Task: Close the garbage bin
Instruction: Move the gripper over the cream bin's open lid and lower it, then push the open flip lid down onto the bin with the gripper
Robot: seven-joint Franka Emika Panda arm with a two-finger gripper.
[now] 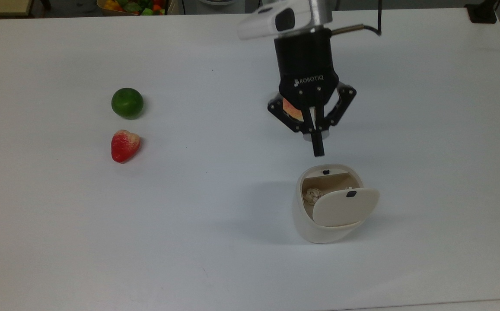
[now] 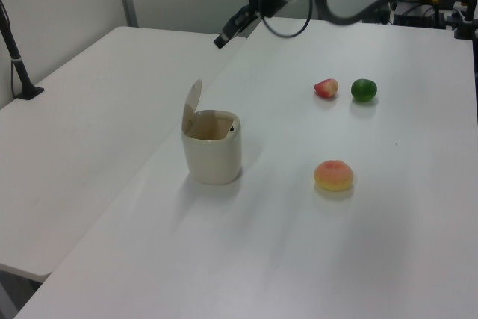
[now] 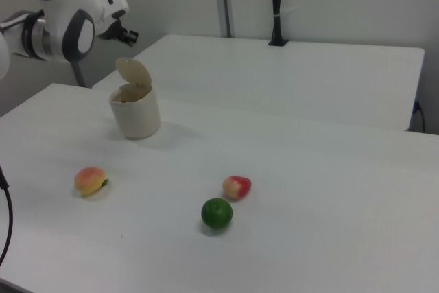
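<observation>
top view, left to right: a lime [image 1: 127, 103] and strawberry [image 1: 124, 145] lie on the white desk [image 1: 59, 224], then the gripper [image 1: 318, 149], clenched on nothing, hangs over a peach [image 1: 291, 110]. the bin [image 1: 319, 224] stands just below it, lid [image 1: 345, 206] raised, crumpled scrap inside. a fruit crate [image 1: 131, 7] sits beyond the desk's far edge.

peach [image 1: 291, 110] mostly behind gripper [image 1: 317, 148]
</observation>
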